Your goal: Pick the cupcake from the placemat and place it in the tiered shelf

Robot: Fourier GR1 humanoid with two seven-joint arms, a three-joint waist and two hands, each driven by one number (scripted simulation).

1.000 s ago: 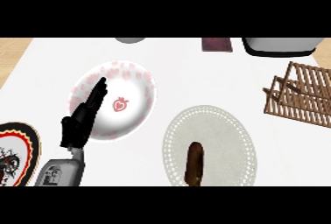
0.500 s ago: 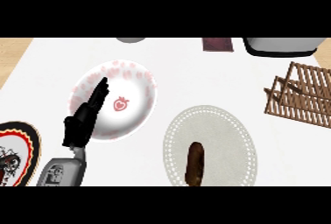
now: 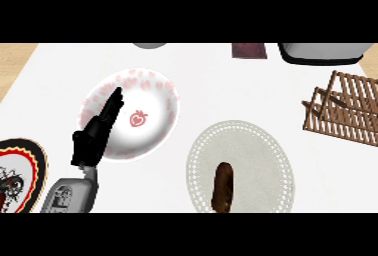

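A dark brown, elongated cupcake (image 3: 224,186) lies on the round pale lace placemat (image 3: 244,145) at lower centre-right. The wooden slatted tiered shelf (image 3: 344,110) stands at the right edge, apart from the placemat. My left hand (image 3: 94,134) rises from the lower left with straight fingers pointing up, over the white plate with pink strawberry marks (image 3: 155,107); it holds nothing and is well left of the cupcake. My right hand does not show.
A plate with a black, red and cream pattern (image 3: 18,172) sits at the lower left edge. At the far edge stand a grey and white appliance (image 3: 322,52), a dark maroon object (image 3: 249,50) and a grey round item (image 3: 150,45).
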